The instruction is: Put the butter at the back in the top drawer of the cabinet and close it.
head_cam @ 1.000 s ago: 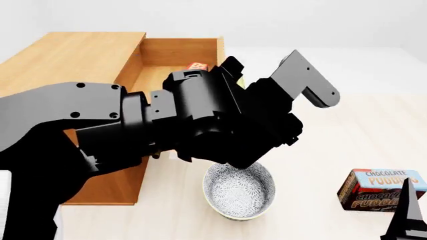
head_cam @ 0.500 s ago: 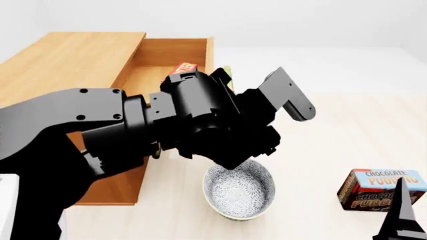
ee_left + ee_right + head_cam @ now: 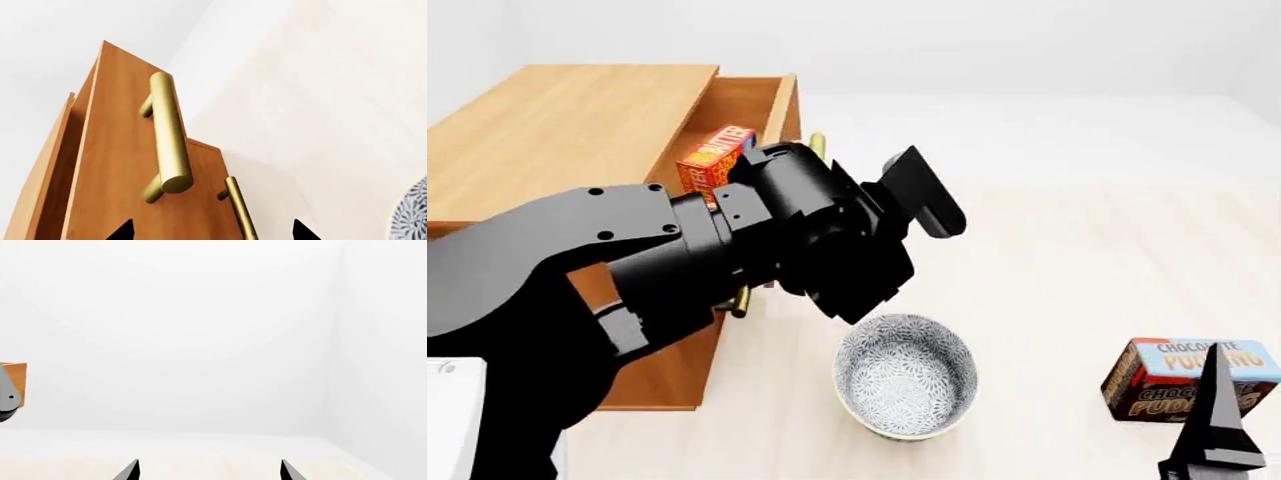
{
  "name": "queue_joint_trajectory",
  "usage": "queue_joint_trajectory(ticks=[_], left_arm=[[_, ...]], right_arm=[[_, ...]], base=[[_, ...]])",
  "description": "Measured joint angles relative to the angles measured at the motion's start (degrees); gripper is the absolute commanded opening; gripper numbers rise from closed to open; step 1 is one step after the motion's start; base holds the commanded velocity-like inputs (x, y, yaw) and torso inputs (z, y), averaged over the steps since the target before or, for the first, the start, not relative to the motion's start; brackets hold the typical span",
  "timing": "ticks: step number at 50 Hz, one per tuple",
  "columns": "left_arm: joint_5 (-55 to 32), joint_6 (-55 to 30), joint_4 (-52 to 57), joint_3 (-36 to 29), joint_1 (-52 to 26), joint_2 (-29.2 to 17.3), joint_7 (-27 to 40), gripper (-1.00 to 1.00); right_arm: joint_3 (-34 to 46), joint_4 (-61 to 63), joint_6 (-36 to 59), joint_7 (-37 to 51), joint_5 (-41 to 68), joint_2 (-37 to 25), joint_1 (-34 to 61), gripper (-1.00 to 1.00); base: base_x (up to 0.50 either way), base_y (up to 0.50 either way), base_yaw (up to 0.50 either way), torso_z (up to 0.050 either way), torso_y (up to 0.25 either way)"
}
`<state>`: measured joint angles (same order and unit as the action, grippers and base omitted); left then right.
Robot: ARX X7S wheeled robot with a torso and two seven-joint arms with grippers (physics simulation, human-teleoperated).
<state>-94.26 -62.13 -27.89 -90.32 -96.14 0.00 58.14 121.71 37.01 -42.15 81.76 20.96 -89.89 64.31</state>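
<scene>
The butter, a red and orange carton, stands inside the top drawer of the light-brown cabinet. That drawer is only partly out. My left gripper is open right in front of the drawer's wooden front, close to its brass bar handle, holding nothing. In the head view the black left arm hides most of the drawer front; one finger sticks out to the right. My right gripper is open and empty, low at the right.
A patterned bowl sits on the pale floor just below my left arm. The chocolate pudding box lies at the right, beside my right gripper. A lower drawer's brass handle shows under the top one.
The top drawer has slid well back into the cabinet, and my left arm has moved left with its front. More of the butter shows now.
</scene>
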Motion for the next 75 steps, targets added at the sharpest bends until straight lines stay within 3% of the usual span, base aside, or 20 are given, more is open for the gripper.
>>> queue_joint_trajectory(ticks=[27,62,75], left_arm=[[3.1,-2.8,-12.0,0.2,2.1,0.0,-1.1,1.0],[14.0,-3.1,-24.3,1.2,6.0,0.0,-6.2,1.0],[15.8,-3.0,-25.3,4.9,6.5,0.0,-4.6,1.0]], right_arm=[[-2.3,5.0,5.9,-2.6,3.1,-0.1,2.2,1.0],[-4.9,8.9,11.1,-5.8,6.8,-0.1,4.5,1.0],[-5.7,9.7,12.2,-6.4,7.6,0.0,4.9,1.0]], base=[[0.0,0.0,0.0,0.0,0.0],[0.0,0.0,0.0,0.0,0.0],[0.0,0.0,0.01,0.0,0.0]])
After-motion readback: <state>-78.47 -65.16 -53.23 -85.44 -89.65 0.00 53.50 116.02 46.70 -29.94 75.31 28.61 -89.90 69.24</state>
